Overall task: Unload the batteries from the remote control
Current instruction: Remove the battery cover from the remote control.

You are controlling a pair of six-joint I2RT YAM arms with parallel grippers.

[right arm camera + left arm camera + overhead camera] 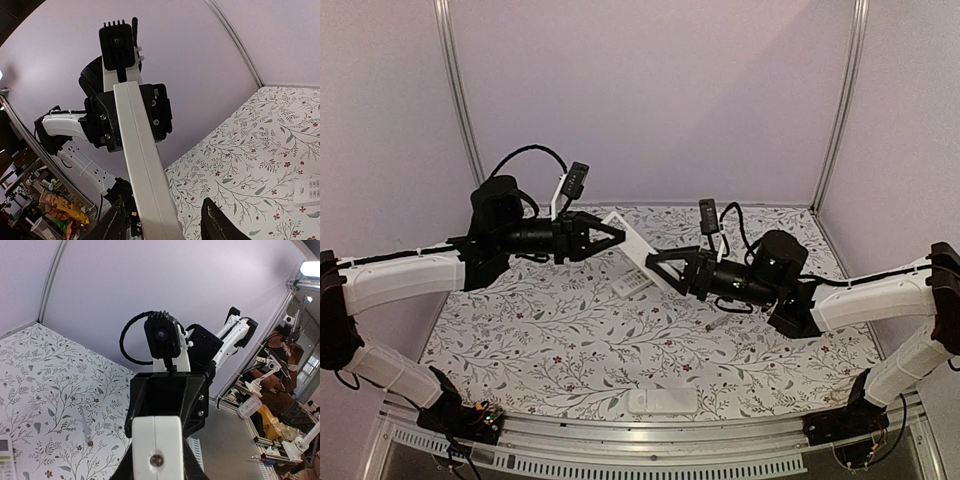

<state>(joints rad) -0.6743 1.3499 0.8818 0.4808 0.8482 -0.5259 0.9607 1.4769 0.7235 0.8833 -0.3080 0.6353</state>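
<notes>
A long white remote control (638,252) hangs in the air over the table, slanting from upper left to lower right. My left gripper (617,236) is shut on its upper end, and in the left wrist view the white remote control (157,440) fills the space between the jaws. My right gripper (657,263) is at its lower end. In the right wrist view the remote control (142,165) passes between the right fingers (220,220), close to the left one with a gap on the right, so this gripper (167,224) is open. The batteries are hidden.
A second white remote (632,284) with buttons lies on the floral tabletop (550,330) under the two grippers. A flat white piece (662,400) lies near the front edge. A thin white stick (86,429) lies on the table. Walls enclose the back and sides.
</notes>
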